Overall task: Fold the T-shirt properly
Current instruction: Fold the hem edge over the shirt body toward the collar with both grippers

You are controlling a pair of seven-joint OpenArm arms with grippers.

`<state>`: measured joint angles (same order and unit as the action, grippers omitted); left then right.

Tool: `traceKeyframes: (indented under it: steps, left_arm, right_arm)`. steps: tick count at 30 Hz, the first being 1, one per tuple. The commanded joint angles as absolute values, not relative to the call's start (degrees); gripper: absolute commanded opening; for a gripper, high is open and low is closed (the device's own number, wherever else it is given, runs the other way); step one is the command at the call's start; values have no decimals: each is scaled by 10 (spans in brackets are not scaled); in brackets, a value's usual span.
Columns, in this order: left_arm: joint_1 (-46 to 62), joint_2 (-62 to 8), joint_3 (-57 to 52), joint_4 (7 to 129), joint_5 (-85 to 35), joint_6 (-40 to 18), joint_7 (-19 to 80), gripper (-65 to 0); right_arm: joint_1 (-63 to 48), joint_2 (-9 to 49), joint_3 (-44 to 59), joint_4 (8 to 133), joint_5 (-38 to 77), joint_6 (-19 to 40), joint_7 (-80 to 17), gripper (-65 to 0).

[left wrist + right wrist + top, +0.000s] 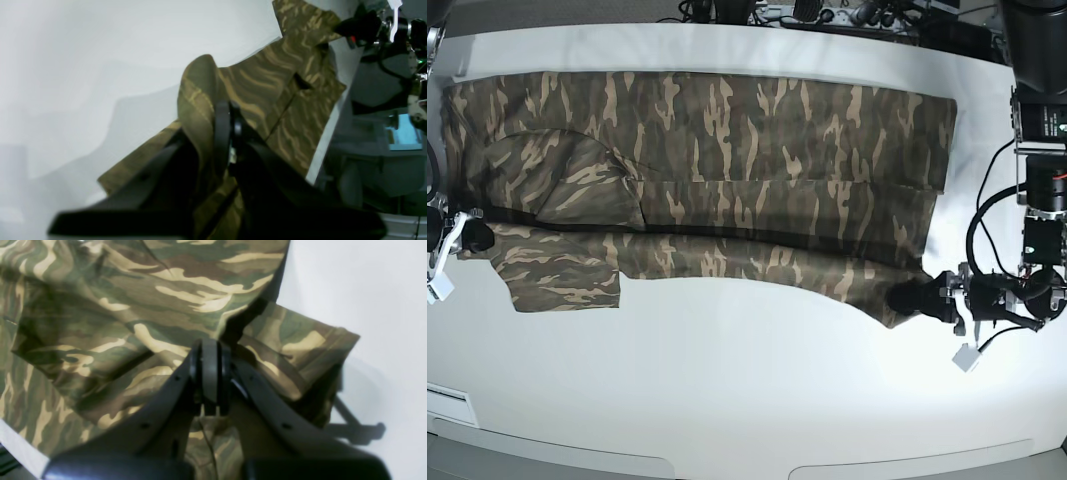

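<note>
Both grippers are pinching cloth with jaws pressed together, the left gripper (227, 133) and the right gripper (210, 373) each gripping an edge of the T-shirt (727, 170), which is spreading away from them across the white table (747, 370).

We find no readable text, label, brand, number or sign on anything in these three views.
</note>
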<state>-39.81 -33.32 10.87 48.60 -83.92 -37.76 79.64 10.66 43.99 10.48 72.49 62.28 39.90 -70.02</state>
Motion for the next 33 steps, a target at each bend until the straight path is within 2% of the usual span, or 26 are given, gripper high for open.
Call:
traceKeyframes:
  steps: [1, 19, 23, 29, 33]
  left_arm:
    - [-413, -345, 105, 495, -850, -377, 800, -650]
    - [-308, -368, 105, 496, -850, -364, 800, -650]
    - [-297, -368, 105, 495, -850, -364, 800, -650]
    - [-292, -369, 105, 495, -850, -347, 800, -650]
    - [-292, -367, 105, 495, -850, -351, 800, -650]
  right_arm:
    - [119, 458, 110, 734, 637, 400, -697, -650]
    - [116, 450, 110, 734, 626, 400, -735, -650]
    - [92, 446, 110, 734, 611, 400, -716, -650]
    - [73, 444, 110, 733, 525, 400, -635, -650]
    - [73, 445, 110, 733, 511, 400, -626, -650]
